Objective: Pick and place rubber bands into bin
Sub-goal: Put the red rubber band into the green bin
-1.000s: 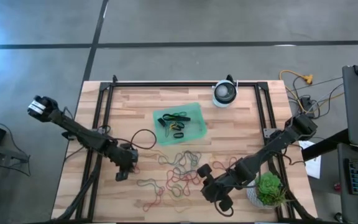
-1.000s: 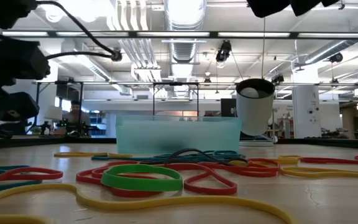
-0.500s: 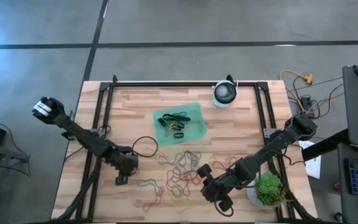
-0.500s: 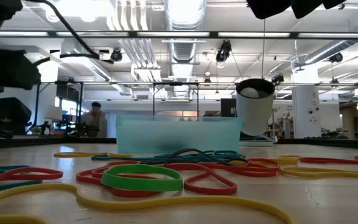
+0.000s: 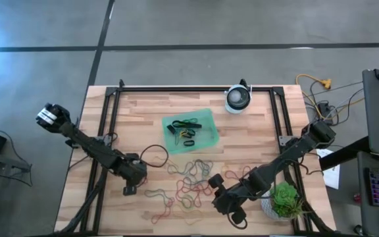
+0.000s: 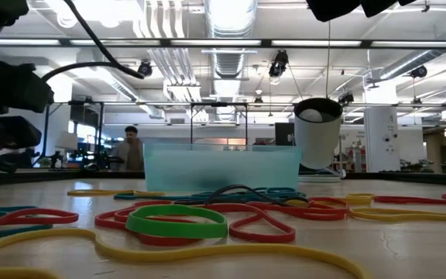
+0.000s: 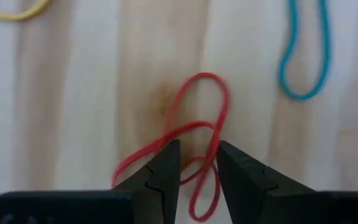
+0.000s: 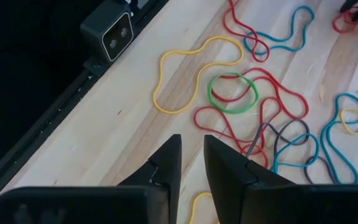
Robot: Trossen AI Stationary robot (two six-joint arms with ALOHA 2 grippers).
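Observation:
Rubber bands point(image 5: 189, 181) in red, yellow, green, blue and black lie loose on the wooden table near its near edge; in the low view they point(image 6: 176, 221) spread across the foreground. The green bin point(image 5: 191, 130) sits mid-table with several bands inside. My left gripper point(image 5: 129, 189) is down at the table, left of the pile. In its wrist view it point(image 7: 197, 163) is narrowly open, its fingertips on either side of a twisted red band point(image 7: 194, 127). My right gripper point(image 5: 234, 212) hovers narrowly open near the pile's right side, over bare wood point(image 8: 192, 163).
A round white device point(image 5: 238, 99) stands at the far edge and a green plant point(image 5: 285, 199) at the near right corner. A black cable loop point(image 5: 151, 155) hangs by the left arm. A black frame borders the table, and a small camera point(image 8: 114, 31) sits on the near edge.
My left gripper has moved a little toward the table's near edge and lower. A person in the room behind has walked toward the right. The bands and the right arm have kept still.

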